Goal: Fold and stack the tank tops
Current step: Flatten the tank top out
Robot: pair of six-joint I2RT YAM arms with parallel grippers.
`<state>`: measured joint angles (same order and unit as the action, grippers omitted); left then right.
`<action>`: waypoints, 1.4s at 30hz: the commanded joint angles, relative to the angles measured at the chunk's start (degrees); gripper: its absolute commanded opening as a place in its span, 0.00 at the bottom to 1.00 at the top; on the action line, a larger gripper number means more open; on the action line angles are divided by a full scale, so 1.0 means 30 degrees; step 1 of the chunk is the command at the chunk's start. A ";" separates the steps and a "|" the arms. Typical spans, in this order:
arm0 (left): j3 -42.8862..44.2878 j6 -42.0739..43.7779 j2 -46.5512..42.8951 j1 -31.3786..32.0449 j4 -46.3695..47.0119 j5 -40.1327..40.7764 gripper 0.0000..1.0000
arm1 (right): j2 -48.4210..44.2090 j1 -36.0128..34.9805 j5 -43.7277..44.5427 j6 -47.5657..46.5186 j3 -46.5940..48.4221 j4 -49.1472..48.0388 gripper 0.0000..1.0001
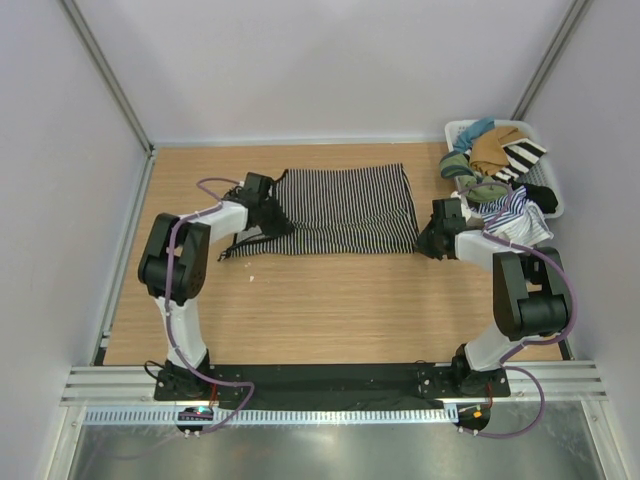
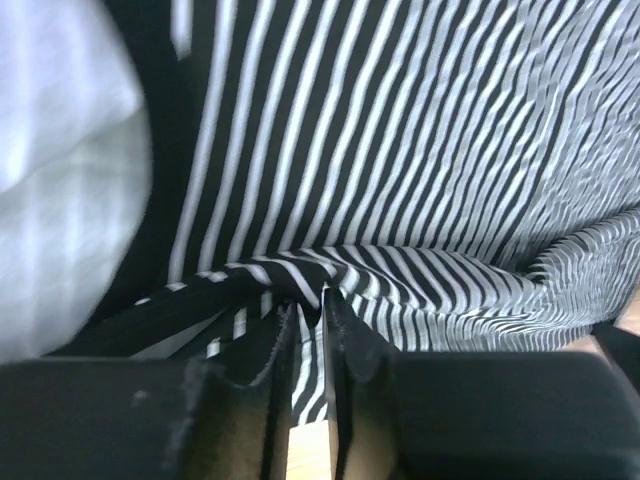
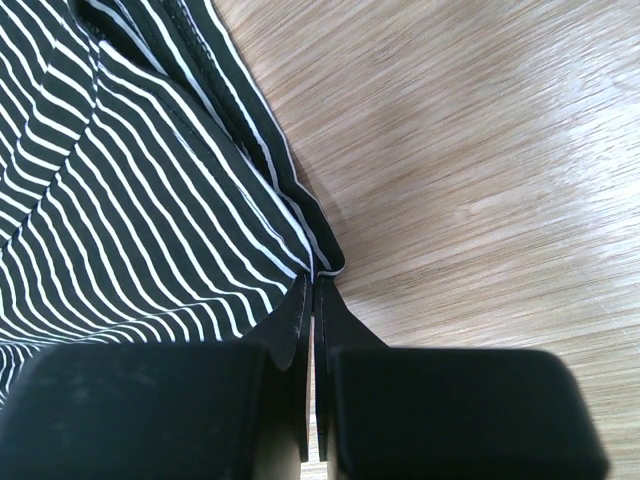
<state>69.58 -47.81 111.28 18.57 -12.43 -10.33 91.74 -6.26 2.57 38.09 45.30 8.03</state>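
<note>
The fine black-and-white striped tank top (image 1: 345, 210) lies spread on the wooden table, its straps trailing to the left. My left gripper (image 1: 272, 216) is shut on a bunched fold of its left side; in the left wrist view (image 2: 310, 300) the cloth (image 2: 420, 150) is pinched between the fingers. My right gripper (image 1: 424, 243) is shut on its near right hem corner, as the right wrist view (image 3: 313, 285) shows with the cloth (image 3: 130, 200) flat on the table. The blue-and-white tank top (image 1: 518, 215) hangs over the basket's near edge beside the right arm.
A white basket (image 1: 455, 130) at the back right holds tan, green, teal and black clothes and a bold wide-striped cloth (image 1: 522, 157). Grey walls close the left, back and right sides. Bare wooden table (image 1: 340, 310) lies in front of the top.
</note>
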 commanded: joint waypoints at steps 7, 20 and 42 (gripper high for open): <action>0.4279 0.1168 0.0609 -0.0564 -0.1272 0.0185 0.39 | -0.0611 -0.0081 0.0199 -0.0157 -0.0334 -0.0070 0.01; -0.0688 0.2285 -0.5888 -0.0418 -0.3094 0.2445 0.63 | -0.0816 -0.0081 0.0316 -0.0214 -0.0305 0.0135 0.01; -1.1005 -0.1814 -1.5239 -0.0188 -0.0283 0.1918 0.98 | -0.4125 -0.0081 -0.1151 -0.0538 -0.3876 -0.1855 0.01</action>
<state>37.71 -49.56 67.20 16.23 -17.37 -3.27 82.43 -6.28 0.01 36.12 35.55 6.13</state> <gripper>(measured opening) 0.983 0.031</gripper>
